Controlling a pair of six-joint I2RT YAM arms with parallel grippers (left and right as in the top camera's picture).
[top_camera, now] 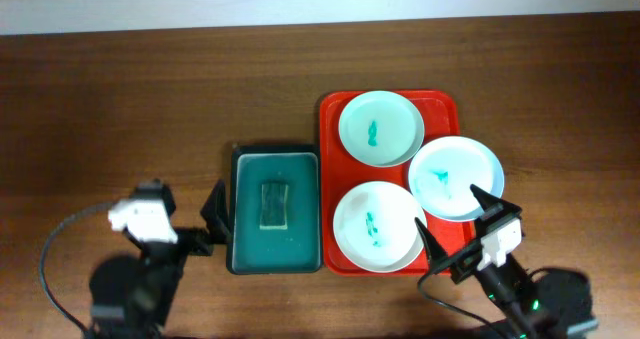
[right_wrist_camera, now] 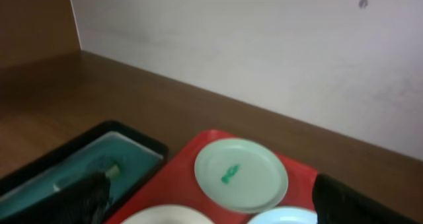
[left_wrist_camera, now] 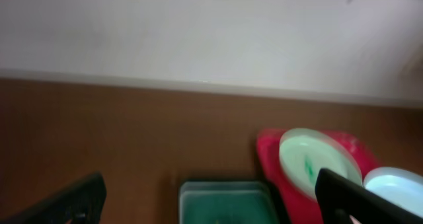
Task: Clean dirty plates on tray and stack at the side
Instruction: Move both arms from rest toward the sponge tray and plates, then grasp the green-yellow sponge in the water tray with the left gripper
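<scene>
Three pale plates lie on the red tray [top_camera: 334, 114]: a far plate [top_camera: 380, 128], a right plate [top_camera: 456, 177] and a near plate [top_camera: 379, 226], each with a teal smear in the centre. The far plate shows in the right wrist view [right_wrist_camera: 241, 174] and in the left wrist view [left_wrist_camera: 317, 161]. My left gripper [top_camera: 213, 224] is open and empty, just left of the green tray. My right gripper [top_camera: 455, 229] is open and empty at the red tray's near right corner, over the edges of the near and right plates.
A dark green tray [top_camera: 275, 209] holding a sponge [top_camera: 273, 203] stands left of the red tray, also in the left wrist view [left_wrist_camera: 225, 201] and the right wrist view [right_wrist_camera: 86, 164]. Bare wooden table [top_camera: 120, 109] lies to the left and far side. A pale wall stands behind.
</scene>
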